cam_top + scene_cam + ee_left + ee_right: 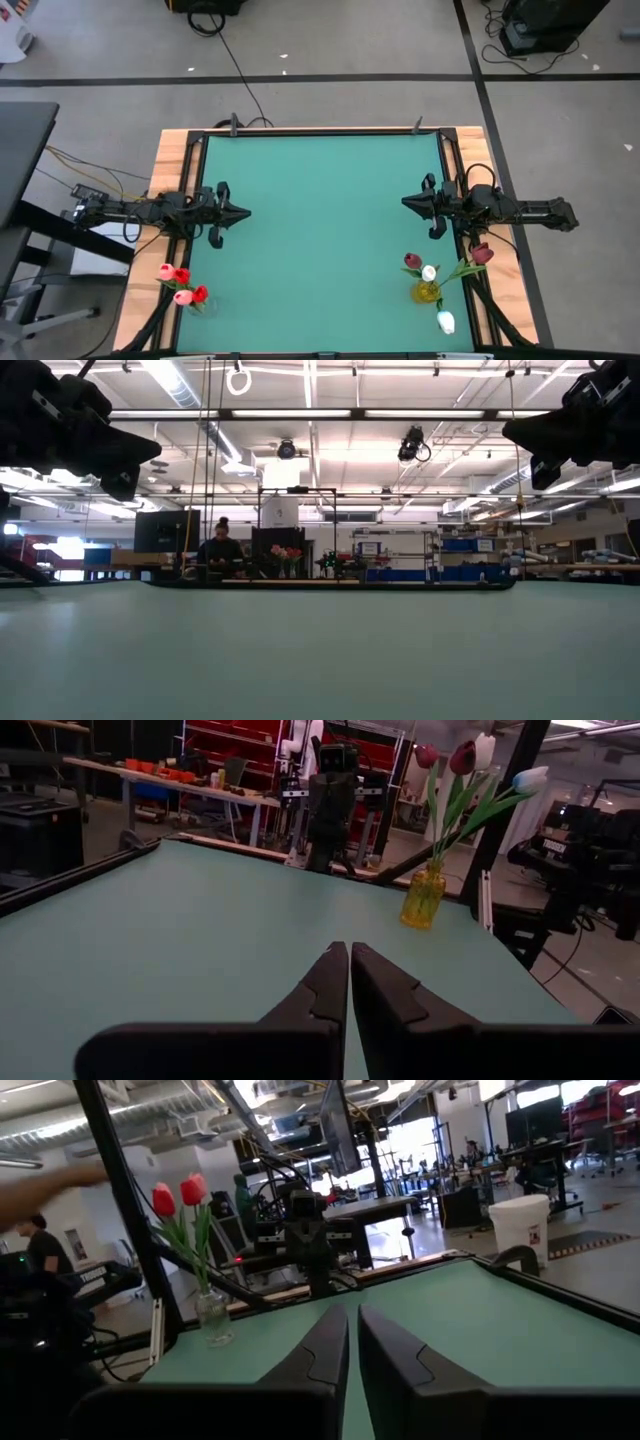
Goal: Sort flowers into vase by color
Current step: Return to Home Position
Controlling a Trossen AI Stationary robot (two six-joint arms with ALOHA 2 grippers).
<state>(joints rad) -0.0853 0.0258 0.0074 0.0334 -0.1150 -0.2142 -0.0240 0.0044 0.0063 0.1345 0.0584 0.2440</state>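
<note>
Fingers together and empty, the left gripper (349, 952) and right gripper (352, 1312) hover at the table's sides, while red and pink tulips (182, 284) fill the near-left clear vase (214, 1320) and maroon and white tulips (428, 272) the near-right yellow vase (422, 898), all likely light and bendy, best pinched gently mid-stem.

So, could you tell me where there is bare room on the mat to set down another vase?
The whole green mat between the left claw and right claw is bare. Crowded only at two corners: the clear vase left, the yellow vase right.
</note>
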